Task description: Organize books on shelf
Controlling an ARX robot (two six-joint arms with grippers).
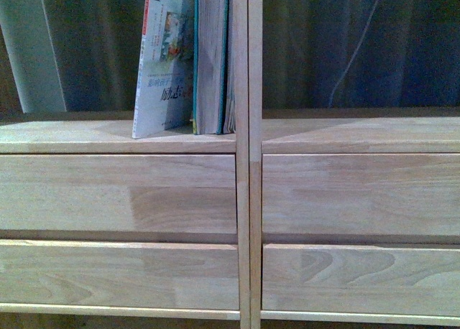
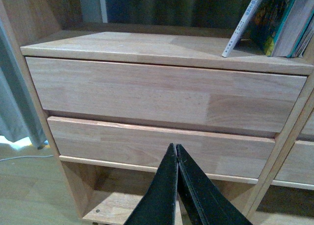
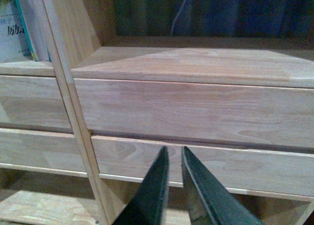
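Three books stand in the left column of the shelf point(image 1: 244, 200), on the board above its drawers: the white book point(image 1: 164, 63) leans right onto the upright teal book point(image 1: 213, 56), and another stands against the centre post. The left gripper point(image 2: 176, 151) is closed and empty. The right gripper point(image 3: 174, 154) is slightly parted, empty, before the right drawers.

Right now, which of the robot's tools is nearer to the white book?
Left, probably. The left tool sits before the drawers in the white book's own column, below it. The right tool faces the neighbouring column's drawers, the book off to its side.
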